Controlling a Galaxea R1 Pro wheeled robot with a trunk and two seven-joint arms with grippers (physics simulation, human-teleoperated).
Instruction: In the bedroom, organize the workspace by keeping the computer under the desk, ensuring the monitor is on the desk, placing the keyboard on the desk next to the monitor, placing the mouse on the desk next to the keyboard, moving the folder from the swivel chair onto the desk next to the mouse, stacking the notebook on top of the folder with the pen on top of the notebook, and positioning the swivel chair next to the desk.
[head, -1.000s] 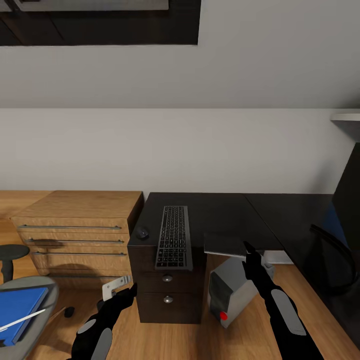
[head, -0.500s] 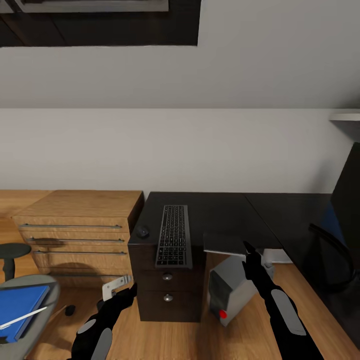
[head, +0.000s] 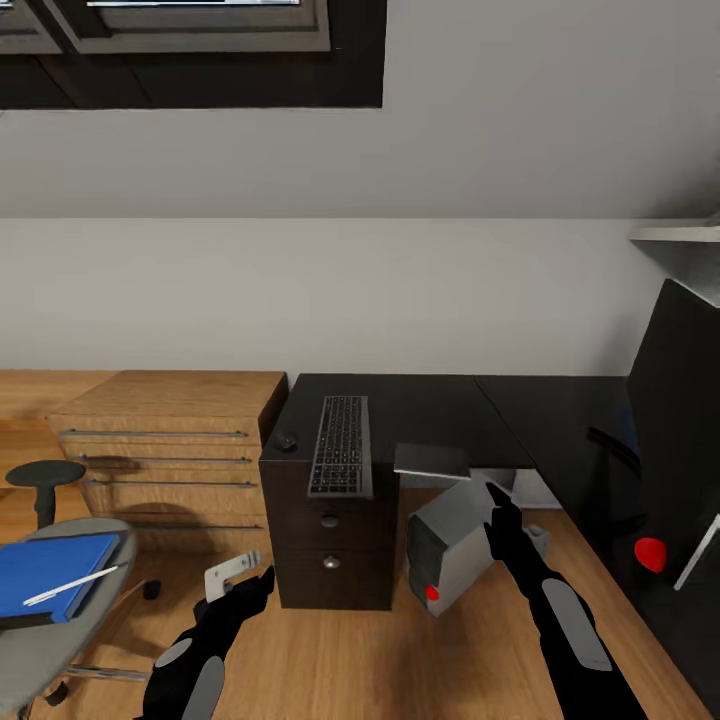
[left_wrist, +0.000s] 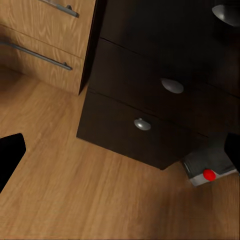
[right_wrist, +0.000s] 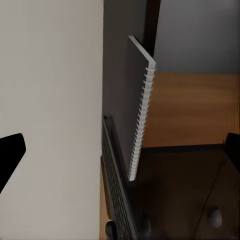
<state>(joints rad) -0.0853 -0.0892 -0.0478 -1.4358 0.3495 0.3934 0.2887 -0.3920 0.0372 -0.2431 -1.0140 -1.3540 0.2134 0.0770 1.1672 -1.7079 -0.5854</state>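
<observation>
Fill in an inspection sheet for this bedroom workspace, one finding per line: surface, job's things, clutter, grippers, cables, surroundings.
Surface: glossy black desk, L-shaped, with dark drawers below.
Job's things: keyboard lies on the desk, its near end over the front edge; mouse beside it; grey spiral notebook on the desk edge; computer tilted on the floor beside the drawers; folder with pen on it rests on the swivel chair; monitor at the desk's right.
Clutter: nothing seen.
Grippers: left gripper and right gripper both open, holding nothing.
Cables: nothing seen.
Surroundings: light-wood chest of drawers, white wall, wooden floor.
</observation>
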